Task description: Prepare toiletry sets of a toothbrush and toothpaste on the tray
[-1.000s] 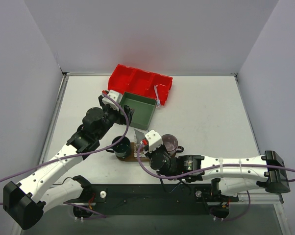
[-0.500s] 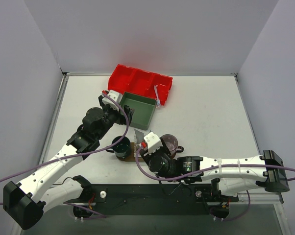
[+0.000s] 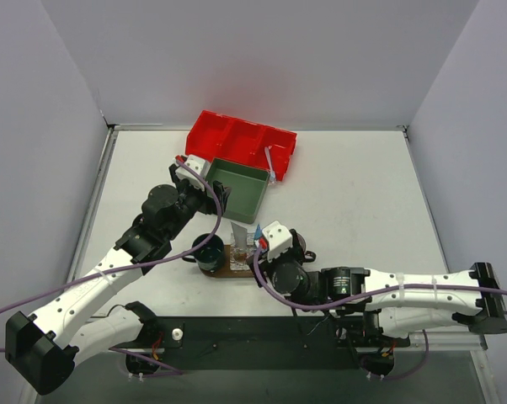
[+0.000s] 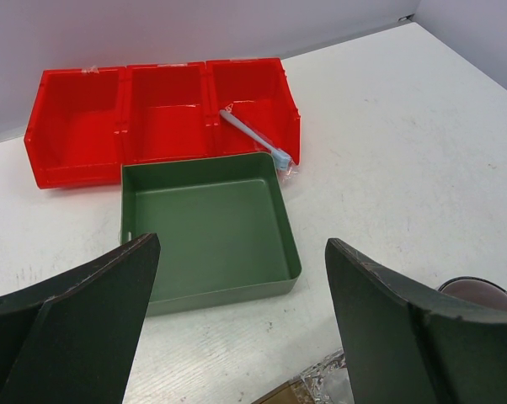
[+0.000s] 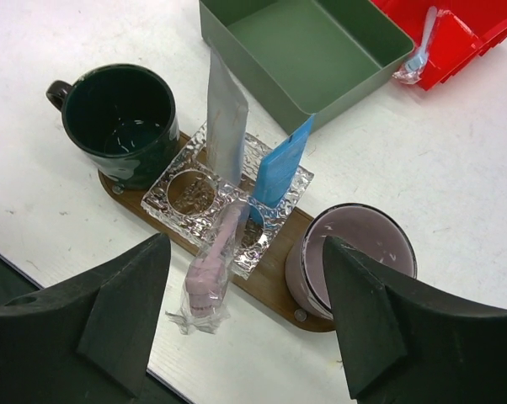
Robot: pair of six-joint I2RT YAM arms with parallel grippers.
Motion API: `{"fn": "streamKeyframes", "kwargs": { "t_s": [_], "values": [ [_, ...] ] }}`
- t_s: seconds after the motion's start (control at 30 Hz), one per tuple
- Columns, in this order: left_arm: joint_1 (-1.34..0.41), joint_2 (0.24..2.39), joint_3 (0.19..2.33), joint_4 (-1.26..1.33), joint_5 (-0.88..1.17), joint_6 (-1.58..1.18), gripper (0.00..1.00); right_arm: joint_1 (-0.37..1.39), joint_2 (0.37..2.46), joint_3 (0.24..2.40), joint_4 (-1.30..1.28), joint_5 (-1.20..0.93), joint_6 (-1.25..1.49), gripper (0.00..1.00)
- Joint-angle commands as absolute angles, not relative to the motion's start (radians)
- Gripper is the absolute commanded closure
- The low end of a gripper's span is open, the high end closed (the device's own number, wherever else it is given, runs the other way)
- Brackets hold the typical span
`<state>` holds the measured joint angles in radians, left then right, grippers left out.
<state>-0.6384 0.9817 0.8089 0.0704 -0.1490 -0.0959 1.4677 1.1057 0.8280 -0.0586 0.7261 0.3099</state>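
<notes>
Brown wooden oval tray (image 5: 267, 291), worktop's near edge: white soft tube (image 5: 226, 126), blue soft tube (image 5: 280, 164) upright; wrapped pink toothbrush (image 5: 213, 273) overhanging rim. Left gripper (image 4: 241, 252), right gripper (image 5: 247, 244): fingers apart.

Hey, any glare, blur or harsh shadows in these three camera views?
Top external: even soft light, faint shadows, red bin strongly saturated. Left wrist: green box sharp, the left tool's fingers dark and slightly soft. Right wrist: crinkled foil glints on the tray, otherwise crisp.
</notes>
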Motion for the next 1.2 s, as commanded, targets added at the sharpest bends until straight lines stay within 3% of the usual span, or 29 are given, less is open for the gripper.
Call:
{"fn": "streamKeyframes", "kwargs": {
  "t_s": [0.0, 0.27, 0.53, 0.93, 1.17],
  "values": [
    [-0.634, 0.973, 0.821, 0.094, -0.146, -0.106, 0.10, 1.471, 1.037, 0.854, -0.063, 0.749, 0.311, 0.32],
    [-0.634, 0.976, 0.822, 0.094, -0.160, -0.121, 0.10, 1.388, 0.951, 0.893, -0.136, 0.724, 0.305, 0.35],
    [-0.634, 0.968, 0.821, 0.092, -0.183, -0.117, 0.10, 1.062, 0.928, 0.974, -0.262, 0.372, 0.353, 0.41],
    [-0.634, 0.950, 0.824, 0.083, -0.215, -0.103, 0.10, 0.541, 1.179, 1.141, -0.313, -0.182, 0.382, 0.51],
    [-0.634, 0.976, 0.850, 0.043, -0.227, -0.127, 0.10, 0.393, 1.405, 1.272, -0.316, -0.396, 0.387, 0.57]
  ]
}}
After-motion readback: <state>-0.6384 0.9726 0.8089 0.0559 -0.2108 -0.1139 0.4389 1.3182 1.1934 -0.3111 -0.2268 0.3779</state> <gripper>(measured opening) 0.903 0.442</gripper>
